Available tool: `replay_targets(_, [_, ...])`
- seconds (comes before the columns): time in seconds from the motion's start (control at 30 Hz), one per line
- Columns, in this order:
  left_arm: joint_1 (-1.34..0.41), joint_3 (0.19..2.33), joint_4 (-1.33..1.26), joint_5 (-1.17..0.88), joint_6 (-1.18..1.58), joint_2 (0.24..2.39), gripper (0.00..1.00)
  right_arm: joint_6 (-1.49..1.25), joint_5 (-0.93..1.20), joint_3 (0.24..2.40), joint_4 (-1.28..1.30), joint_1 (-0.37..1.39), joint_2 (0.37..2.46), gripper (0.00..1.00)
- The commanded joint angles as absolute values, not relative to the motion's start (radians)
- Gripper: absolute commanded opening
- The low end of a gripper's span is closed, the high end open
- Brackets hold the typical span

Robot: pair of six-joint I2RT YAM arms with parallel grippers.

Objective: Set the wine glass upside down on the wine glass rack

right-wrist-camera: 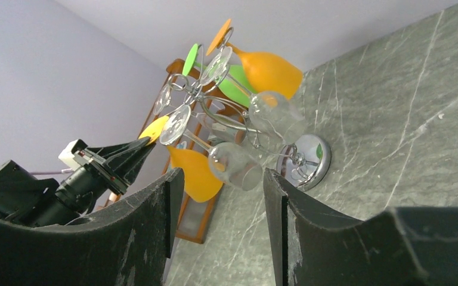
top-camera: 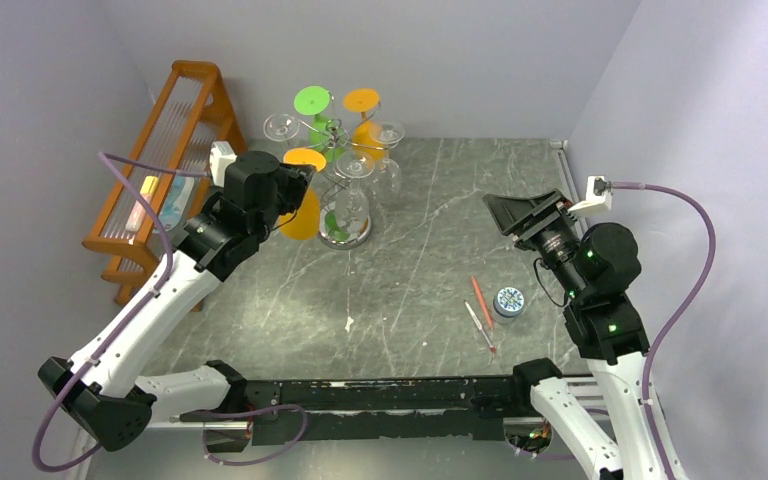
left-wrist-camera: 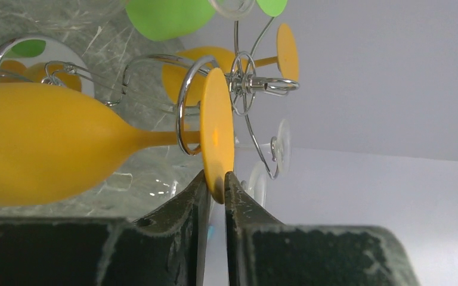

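Nearest, on the bench (top-camera: 430, 260), two pens (top-camera: 481, 303) and a tin (top-camera: 509, 301) lie just short of the right jaws. These stand apart, empty, raised well to the right of the rack (top-camera: 345, 232). The left jaws are clamped on the foot rim of the orange glass (left-wrist-camera: 48, 143). Just past their tips its stem sits inside a rack hook (left-wrist-camera: 182, 119), bowl below the foot. Other glasses (top-camera: 313, 100) hang beyond.
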State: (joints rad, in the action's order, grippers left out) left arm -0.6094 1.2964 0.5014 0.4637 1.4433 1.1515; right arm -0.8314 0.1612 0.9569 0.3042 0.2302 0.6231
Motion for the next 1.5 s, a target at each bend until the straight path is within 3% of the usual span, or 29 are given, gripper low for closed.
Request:
replay_targets(0.0, [-0.602,1.29,0.504,0.45,1.426,1.127,0.2,-0.836,0.162,0.943,0.3,0.234,0.612,0.55])
replay_targets(0.13, [-0.601,1.288,0.507,0.459,1.388,1.105,0.25,-0.836,0.161,0.946,0.302,0.233,0.611,0.55])
replay_targets(0.27, [-0.601,1.286,0.526,0.442,1.34,1.074,0.39,-0.832,0.155,0.947,0.306,0.234,0.611,0.55])
replay_targets(0.5, [-0.601,1.216,0.512,0.313,1.104,0.968,0.53,-0.778,0.125,0.944,0.437,0.235,0.597,0.56])
replay_targets(0.63, [-0.601,1.165,0.576,0.291,0.977,0.871,0.7,-0.725,0.076,0.931,0.56,0.234,0.574,0.61])
replay_targets(0.7, [-0.601,1.135,0.563,0.26,0.844,0.806,0.79,-0.686,0.058,0.932,0.61,0.234,0.566,0.69])
replay_targets(0.77, [-0.6,1.102,0.536,0.22,0.691,0.721,0.84,-0.635,0.071,0.938,0.646,0.235,0.562,0.91])
replay_targets(0.83, [-0.6,1.08,0.514,0.186,0.555,0.647,0.87,-0.602,0.067,0.949,0.683,0.234,0.561,1.0])
replay_targets(0.97, [-0.6,1.128,0.565,0.149,0.358,0.564,0.93,-0.584,-0.043,0.999,0.748,0.234,0.559,1.0])
replay_targets(1.13, [-0.6,1.333,0.799,0.192,0.232,0.605,0.94,-0.505,-0.107,1.093,0.758,0.234,0.54,1.0])
replay_targets(1.47, [-0.6,1.618,1.019,0.283,0.21,0.606,0.96,-0.45,-0.102,1.258,0.808,0.235,0.511,1.0])
